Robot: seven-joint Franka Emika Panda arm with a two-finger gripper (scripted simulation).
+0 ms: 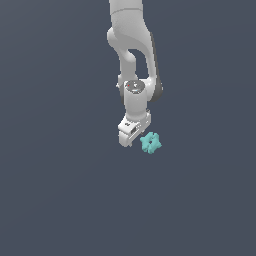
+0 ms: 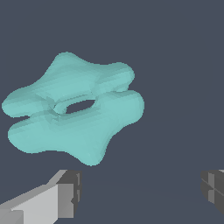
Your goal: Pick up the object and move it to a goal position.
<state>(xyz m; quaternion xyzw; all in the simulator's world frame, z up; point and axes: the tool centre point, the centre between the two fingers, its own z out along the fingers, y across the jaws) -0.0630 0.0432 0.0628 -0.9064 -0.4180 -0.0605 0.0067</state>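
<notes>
The object is a small teal lobed knob (image 1: 150, 143) with a centre hole, lying on the dark floor just to the exterior view's right of the gripper (image 1: 131, 134). In the wrist view the knob (image 2: 74, 109) fills much of the picture, ahead of the fingers and off to one side, not between them. The gripper (image 2: 140, 190) is open and empty: its two grey fingertips (image 2: 69, 192) stand wide apart. The fingers are hard to make out in the exterior view behind the white hand.
The white arm (image 1: 131, 45) comes down from the top of the exterior view. A flat dark grey floor (image 1: 60, 190) lies all round.
</notes>
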